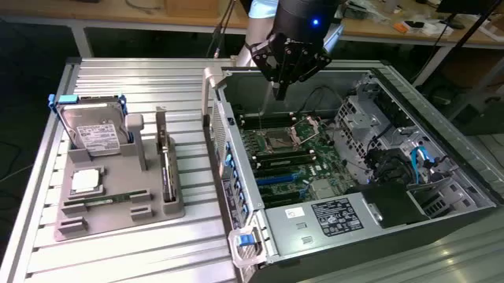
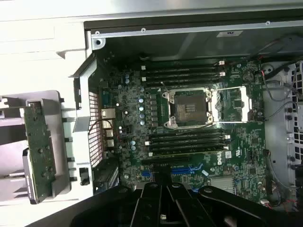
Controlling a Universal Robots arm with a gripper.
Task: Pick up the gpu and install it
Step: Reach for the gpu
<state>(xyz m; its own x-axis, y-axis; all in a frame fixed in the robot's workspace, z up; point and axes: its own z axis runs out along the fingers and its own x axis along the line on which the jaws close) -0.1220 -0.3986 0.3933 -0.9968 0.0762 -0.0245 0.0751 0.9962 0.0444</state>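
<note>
The gpu [image 1: 167,171] is a thin card standing on edge in the grey holder [image 1: 118,206] on the exterior view's left. From the wrist, the gpu [image 2: 40,151] shows its green circuit face, beside the case wall. My gripper [image 1: 280,89] hangs above the far end of the open computer case [image 1: 236,177], well away from the gpu. Its black fingers [image 2: 156,208] are shut together with nothing between them. Below it lies the green motherboard [image 2: 189,123] with its open processor socket [image 2: 189,108] and blue card slots [image 1: 275,177].
The holder also carries a silver hard drive [image 1: 94,132] with a white label, a square silver chip [image 1: 85,180] and a narrow memory stick [image 1: 106,200]. Drive cages and cables [image 1: 393,153] crowd the case's right side. The ribbed metal table [image 1: 141,82] surrounds both.
</note>
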